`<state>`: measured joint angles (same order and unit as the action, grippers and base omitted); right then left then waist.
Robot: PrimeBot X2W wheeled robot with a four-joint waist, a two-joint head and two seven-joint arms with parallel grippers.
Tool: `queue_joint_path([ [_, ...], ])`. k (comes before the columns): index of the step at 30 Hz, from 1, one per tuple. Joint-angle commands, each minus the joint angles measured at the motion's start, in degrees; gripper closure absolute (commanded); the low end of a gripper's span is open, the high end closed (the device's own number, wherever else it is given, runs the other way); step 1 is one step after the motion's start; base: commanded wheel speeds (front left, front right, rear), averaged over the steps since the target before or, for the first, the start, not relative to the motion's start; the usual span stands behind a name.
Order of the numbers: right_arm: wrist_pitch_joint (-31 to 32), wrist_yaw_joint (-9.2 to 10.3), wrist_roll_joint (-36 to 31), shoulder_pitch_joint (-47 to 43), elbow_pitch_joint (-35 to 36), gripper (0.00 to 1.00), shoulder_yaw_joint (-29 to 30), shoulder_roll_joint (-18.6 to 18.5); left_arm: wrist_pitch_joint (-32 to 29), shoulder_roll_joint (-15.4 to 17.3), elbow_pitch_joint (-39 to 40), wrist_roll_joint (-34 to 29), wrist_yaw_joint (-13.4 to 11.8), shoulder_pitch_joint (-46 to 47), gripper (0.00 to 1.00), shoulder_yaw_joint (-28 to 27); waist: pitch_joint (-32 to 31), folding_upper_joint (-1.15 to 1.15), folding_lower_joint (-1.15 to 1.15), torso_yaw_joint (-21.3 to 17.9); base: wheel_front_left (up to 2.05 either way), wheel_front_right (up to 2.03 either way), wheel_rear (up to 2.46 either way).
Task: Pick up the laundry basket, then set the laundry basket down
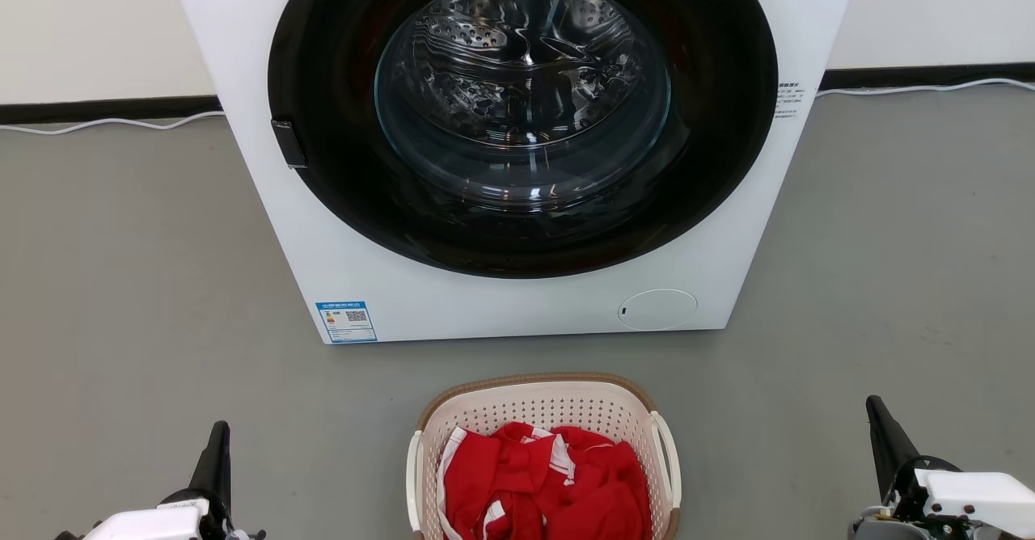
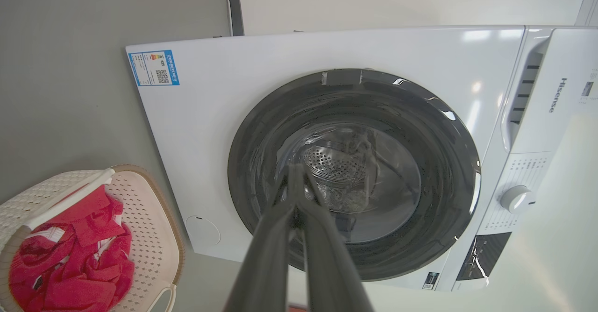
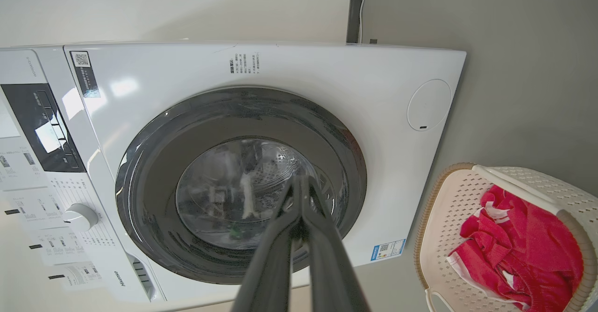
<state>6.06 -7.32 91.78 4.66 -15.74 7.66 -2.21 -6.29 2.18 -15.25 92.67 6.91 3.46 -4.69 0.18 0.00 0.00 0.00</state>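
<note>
In the head view, the laundry basket (image 1: pixel 543 407) stands on the grey floor (image 1: pixel 121 281) at the bottom centre of the frame, just in front of the white washing machine (image 1: pixel 501 305). Red clothes (image 1: pixel 558 483) with white stripes lie inside it. The left gripper (image 1: pixel 220 435) is at the lower left and the right gripper (image 1: pixel 877 415) at the lower right, both well apart from the basket. In each wrist view the two dark fingers meet at their tips, pressed together on nothing, against the washer's round door.
</note>
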Motion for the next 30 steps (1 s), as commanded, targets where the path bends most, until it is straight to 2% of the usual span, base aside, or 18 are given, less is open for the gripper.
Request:
queue_joint_path([
  [1, 0.42, -0.17, 0.40, 1.53, 1.72, 1.00, -1.16, -0.66, -0.19, 0.70, 1.22, -0.49, 0.58, 2.73, 1.00, -1.82, 0.00, 0.00, 0.00, 0.00, 0.00, 0.00, 0.00],
  [30, 0.42, -0.17, 0.40, 1.53, 1.72, 1.00, -1.16, -0.66, -0.19, 0.70, 1.22, -0.49, 0.58, 2.73, 1.00, -1.82, 0.00, 0.00, 0.00, 0.00, 0.00, 0.00, 0.00],
])
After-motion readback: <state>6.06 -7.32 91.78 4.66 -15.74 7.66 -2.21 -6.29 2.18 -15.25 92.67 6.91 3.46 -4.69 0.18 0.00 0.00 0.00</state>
